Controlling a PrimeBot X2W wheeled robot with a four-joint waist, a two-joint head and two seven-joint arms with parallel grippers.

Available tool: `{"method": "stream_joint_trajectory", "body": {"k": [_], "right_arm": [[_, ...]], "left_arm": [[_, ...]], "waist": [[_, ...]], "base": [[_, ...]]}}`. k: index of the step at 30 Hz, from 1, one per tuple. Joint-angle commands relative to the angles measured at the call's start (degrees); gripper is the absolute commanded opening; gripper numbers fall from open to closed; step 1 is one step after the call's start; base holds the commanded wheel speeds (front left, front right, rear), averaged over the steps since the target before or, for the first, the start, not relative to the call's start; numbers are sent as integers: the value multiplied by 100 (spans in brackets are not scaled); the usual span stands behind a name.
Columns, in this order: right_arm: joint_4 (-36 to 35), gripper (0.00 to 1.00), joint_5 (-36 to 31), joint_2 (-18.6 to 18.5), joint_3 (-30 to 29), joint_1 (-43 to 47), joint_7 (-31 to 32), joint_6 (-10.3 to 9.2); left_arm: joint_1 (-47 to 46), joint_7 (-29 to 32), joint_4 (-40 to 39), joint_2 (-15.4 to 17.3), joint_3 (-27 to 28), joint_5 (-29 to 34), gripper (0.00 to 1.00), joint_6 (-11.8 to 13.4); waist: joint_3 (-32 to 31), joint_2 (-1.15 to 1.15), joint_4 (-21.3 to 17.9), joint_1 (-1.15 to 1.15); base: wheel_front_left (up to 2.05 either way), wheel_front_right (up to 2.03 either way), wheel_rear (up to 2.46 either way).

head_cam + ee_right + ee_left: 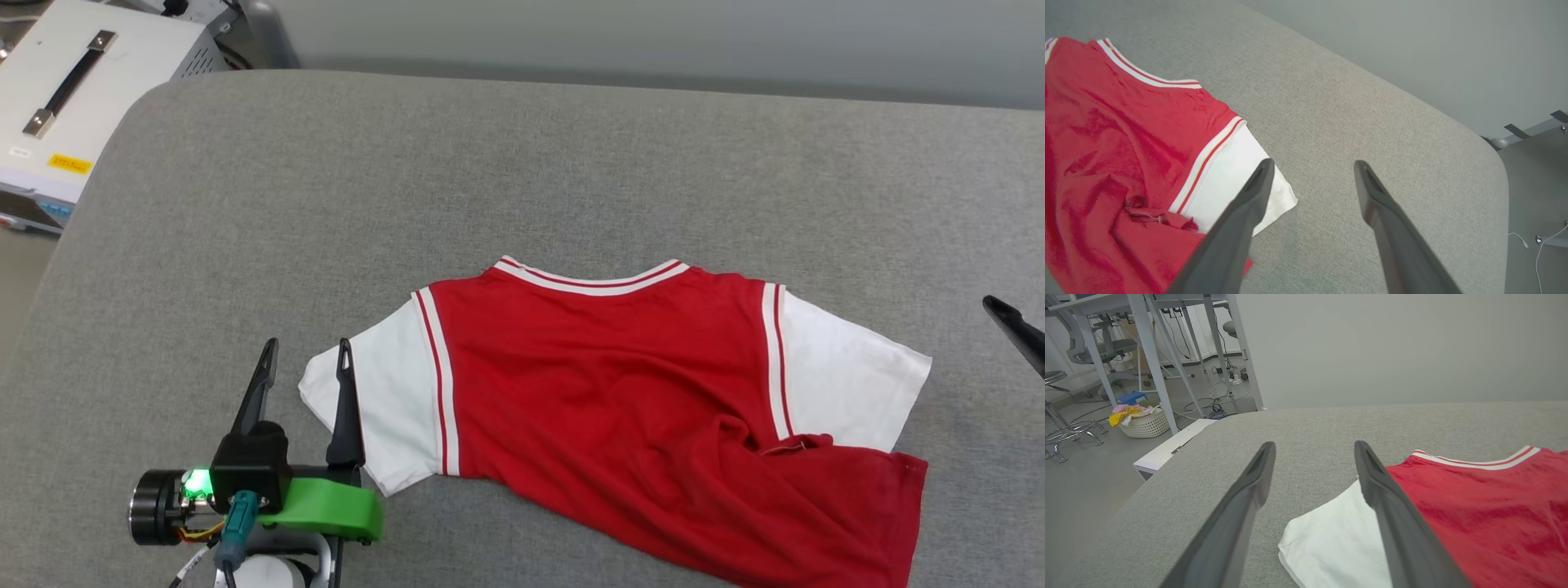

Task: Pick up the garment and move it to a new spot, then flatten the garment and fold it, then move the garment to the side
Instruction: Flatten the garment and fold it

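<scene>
Both spread wide and empty, my left gripper (308,347) hangs at the garment's (604,384) left sleeve, my right gripper (1314,165) beside the other. It lies by the surface's (522,163) near edge, collar toward the far edge, long axis sleeve-to-sleeve.

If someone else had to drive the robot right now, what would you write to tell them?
Left gripper: open, holding nothing, at the edge of the near white sleeve, one finger over it.
Right gripper: open, holding nothing, just beside the other sleeve.
Shirt: on the grey table, spread out, plain red side up, collar away from the robot.
Done: mostly laid out.
Left: the lower corner on the right is bunched and folded over, so smooth it, fold the shirt, then move it to the side.
</scene>
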Motion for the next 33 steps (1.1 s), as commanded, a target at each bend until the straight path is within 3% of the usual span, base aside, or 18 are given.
{"method": "stream_joint_trajectory", "body": {"k": [1, 5, 10, 16, 24, 25, 26, 33], "right_arm": [[137, 100, 161, -85, 103, -180, 271, -4], [495, 100, 429, -287, 477, -495, 1003, -4], [908, 100, 445, -279, 1016, -892, 1290, -4], [1545, 100, 461, -106, 1616, -1042, 1168, -4], [2300, 100, 538, 96, 2402, -809, 522, -4], [2324, 62, 547, 114, 2420, -833, 333, -4], [2349, 0, 546, 129, 2417, -864, 173, -4], [2448, 0, 519, 146, 2197, -1087, -942, -4]], "left_arm": [[-152, -33, -45, -32, -25, 19, 100, -1], [-311, -33, -115, -62, -83, 7, 100, -11], [-511, -33, -172, -97, -149, -10, 100, -23], [-726, -33, -145, -128, -208, -27, 100, -51], [-801, -33, -91, -127, -124, -29, 100, -56], [-794, -33, -81, -121, -102, -27, 100, -50], [-790, -33, -73, -113, -88, -24, 100, -49], [-800, -33, 56, 35, -5, 10, 100, -124]], "waist": [[245, 0, 136, 0], [509, 0, 259, 0], [831, 0, 408, 0], [1134, 0, 595, 0], [1177, 0, 595, 0], [1145, 0, 563, 0], [1115, 0, 533, 0], [752, 0, 265, 0]], "base": [[0, 0, 0], [0, 0, 0], [0, 0, 0], [0, 0, 0], [0, 0, 0], [0, 0, 0], [0, 0, 0], [0, 0, 0]]}}
